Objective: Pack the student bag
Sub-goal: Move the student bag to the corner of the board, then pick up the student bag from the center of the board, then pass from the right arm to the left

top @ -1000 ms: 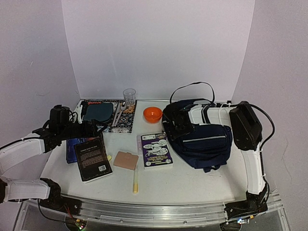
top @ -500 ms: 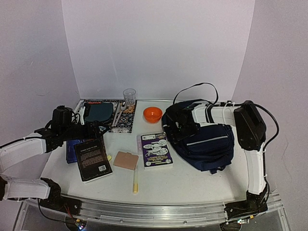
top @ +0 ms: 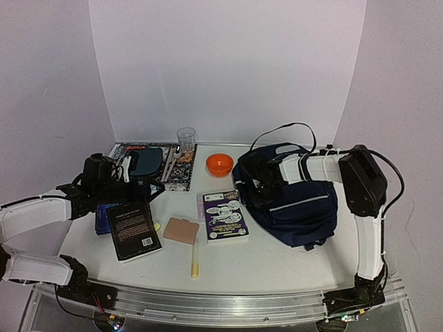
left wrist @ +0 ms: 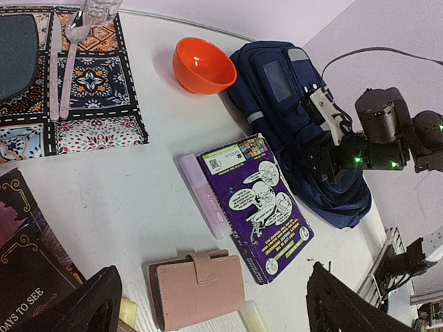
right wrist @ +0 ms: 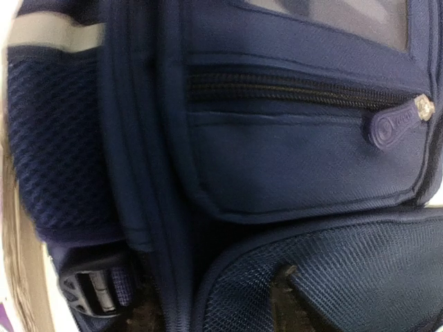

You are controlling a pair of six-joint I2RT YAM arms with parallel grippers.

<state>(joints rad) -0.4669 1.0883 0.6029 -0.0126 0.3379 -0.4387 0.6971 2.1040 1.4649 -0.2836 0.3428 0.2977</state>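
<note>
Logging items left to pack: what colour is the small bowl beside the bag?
The bowl is orange, clearest in the left wrist view.

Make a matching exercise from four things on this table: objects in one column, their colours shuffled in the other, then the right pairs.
Things:
1. bowl
2. student bag
3. wallet
4. book with cartoon cover

Colours:
a. navy blue
b. pink
c. orange
d. purple

Pairs: 1-c, 2-a, 3-b, 4-d
</note>
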